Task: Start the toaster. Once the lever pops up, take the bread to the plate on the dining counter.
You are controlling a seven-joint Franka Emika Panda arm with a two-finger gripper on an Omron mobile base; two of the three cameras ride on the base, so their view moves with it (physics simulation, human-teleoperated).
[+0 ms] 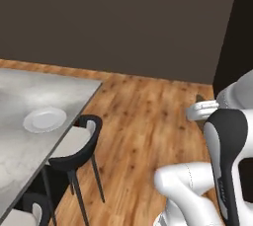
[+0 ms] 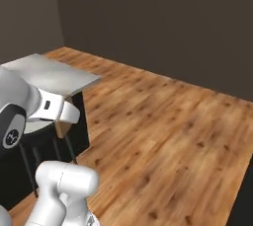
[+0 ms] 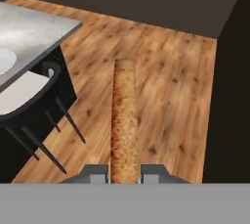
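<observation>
In the hand view the claw (image 3: 125,173) grips the bread (image 3: 124,120) edge-on at bottom centre, above wooden floor (image 3: 166,71). The plate (image 1: 44,120) sits on the worktop (image 1: 29,92) at left, beside a chair (image 1: 79,146).

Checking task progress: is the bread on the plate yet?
No: the bread is clamped edge-on in the gripper, and the plate is bare.
</observation>
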